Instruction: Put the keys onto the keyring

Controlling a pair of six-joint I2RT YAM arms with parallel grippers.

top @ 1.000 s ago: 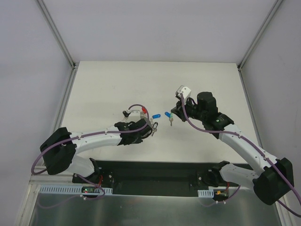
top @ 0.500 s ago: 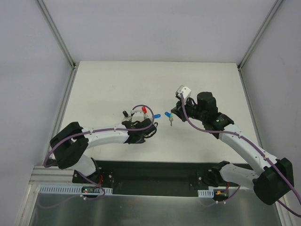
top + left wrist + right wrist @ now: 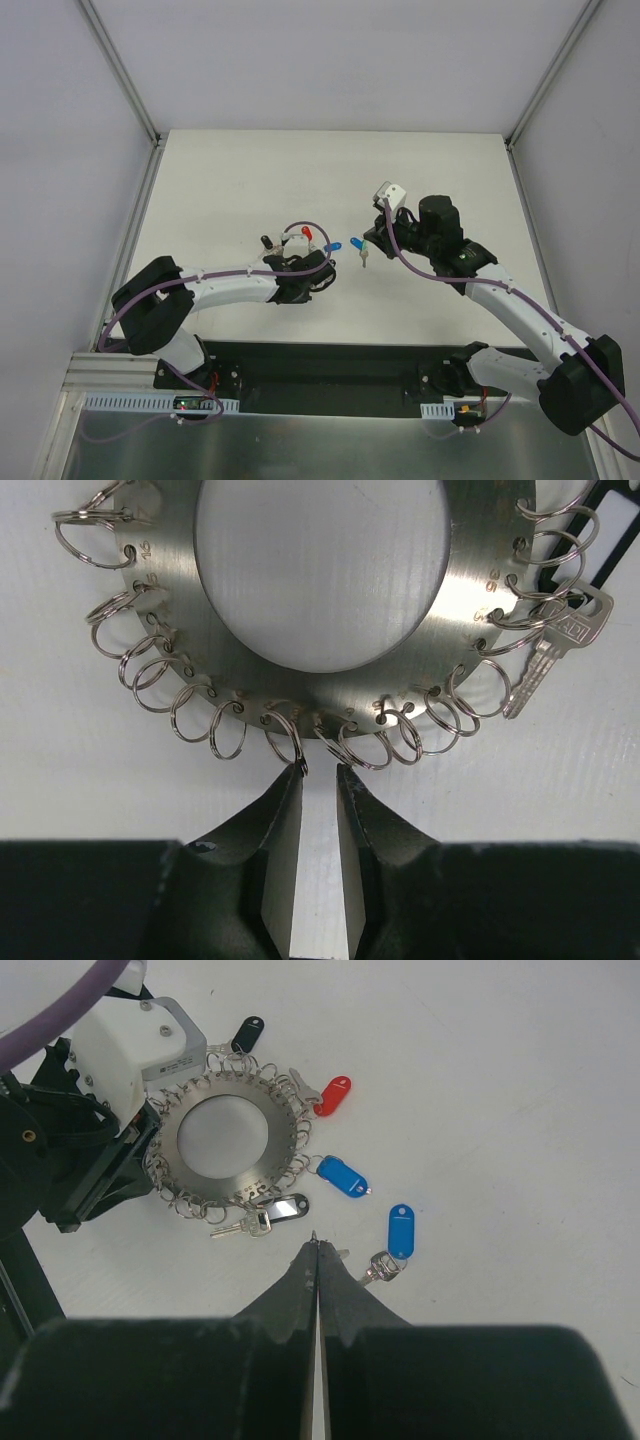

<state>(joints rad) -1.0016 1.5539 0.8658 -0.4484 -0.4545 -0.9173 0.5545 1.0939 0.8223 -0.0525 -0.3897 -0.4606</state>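
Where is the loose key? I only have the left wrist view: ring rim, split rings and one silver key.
Observer: A blue-tagged key lies on the table just beside the right gripper, apart from the keyring.
Operator: Is the right gripper holding it?
Observer: Its jaws are shut, and the key lies beside the tips, seemingly not gripped.
Operator: Any other tags at the ring?
Observer: A red tag, a black tag and a second blue tag sit at its rim.
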